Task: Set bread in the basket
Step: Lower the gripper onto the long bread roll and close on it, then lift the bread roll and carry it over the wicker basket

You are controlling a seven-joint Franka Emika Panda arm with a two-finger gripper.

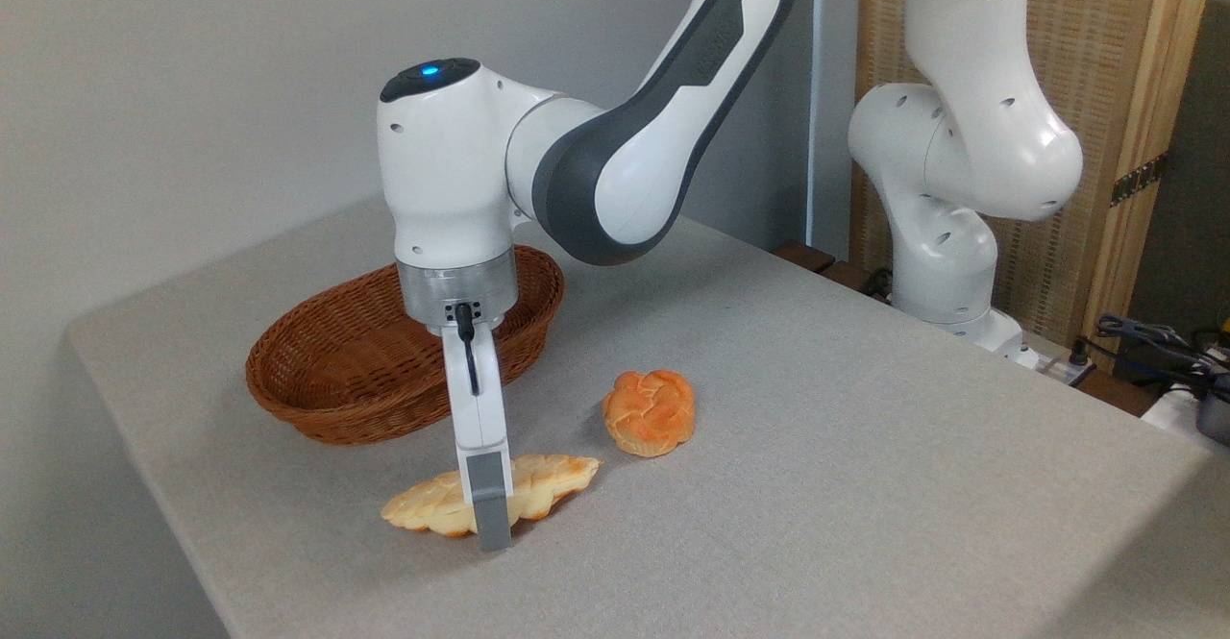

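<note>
The bread (538, 487) lies flat on the table (865, 485), at about 5 o'clock from the basket (327, 370). The basket has no bread in it. The gripper (492, 533) is down across the bread; I cannot tell if it is squeezing. Lifting and dropping it in are left.

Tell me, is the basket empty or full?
Empty. Only bare wicker shows inside the basket; the bread lies on the table.
</note>
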